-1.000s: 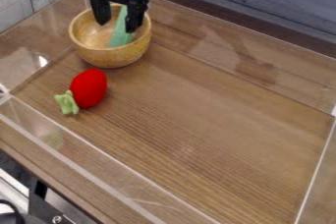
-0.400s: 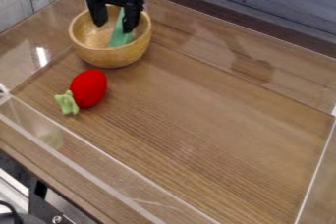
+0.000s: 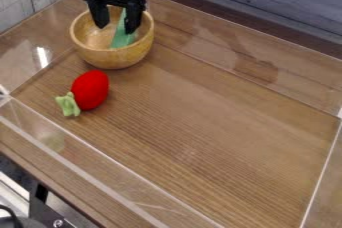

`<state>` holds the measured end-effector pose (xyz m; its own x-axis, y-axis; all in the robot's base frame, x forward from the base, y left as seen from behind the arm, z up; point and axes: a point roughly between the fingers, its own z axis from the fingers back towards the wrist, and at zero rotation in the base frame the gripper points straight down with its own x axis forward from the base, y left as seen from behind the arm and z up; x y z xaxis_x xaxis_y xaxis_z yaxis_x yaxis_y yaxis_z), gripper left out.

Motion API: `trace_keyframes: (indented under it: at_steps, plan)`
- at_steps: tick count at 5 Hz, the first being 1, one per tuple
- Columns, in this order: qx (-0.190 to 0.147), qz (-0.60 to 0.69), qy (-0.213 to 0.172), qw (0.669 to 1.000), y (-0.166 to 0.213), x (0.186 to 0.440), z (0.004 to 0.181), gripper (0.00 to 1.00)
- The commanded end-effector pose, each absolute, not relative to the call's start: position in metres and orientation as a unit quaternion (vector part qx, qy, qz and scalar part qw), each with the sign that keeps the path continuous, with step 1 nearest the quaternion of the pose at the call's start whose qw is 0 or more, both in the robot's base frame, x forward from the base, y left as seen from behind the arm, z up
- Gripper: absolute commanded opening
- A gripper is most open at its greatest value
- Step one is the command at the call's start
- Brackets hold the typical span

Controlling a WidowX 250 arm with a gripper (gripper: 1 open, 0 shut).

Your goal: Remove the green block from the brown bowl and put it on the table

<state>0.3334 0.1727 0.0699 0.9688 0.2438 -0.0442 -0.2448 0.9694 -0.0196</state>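
Observation:
The brown bowl [image 3: 112,54] sits at the back left of the table [image 3: 214,122]. Inside it the green block [image 3: 124,35] leans tilted against the right inner wall, its upper end rising toward the rim. My black gripper [image 3: 116,18] hangs straight over the bowl, open, with one finger [image 3: 98,14] left of the block and the other finger [image 3: 135,15] to its right. The fingertips reach down to about rim height and straddle the block's upper part without closing on it.
A red round toy [image 3: 90,89] with a small green leafy bit [image 3: 67,104] lies on the table in front of the bowl. Low clear plastic walls [image 3: 80,177] edge the tabletop. A grey plank wall stands behind.
The gripper has sunk slightly lower over the bowl around the block. The block, bowl and red toy stay where they were.

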Motion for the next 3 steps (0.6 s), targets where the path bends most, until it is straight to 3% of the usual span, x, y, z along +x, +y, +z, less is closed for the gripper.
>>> trace_keyframes:
  at_steps: [1,3]
  plan:
    - [-0.006,0.134,-0.018,0.991,0.1806,0.3389,0.0984,1.00]
    - [-0.016,0.140,-0.022,0.990,0.1792,0.3386,0.1031,1.00]
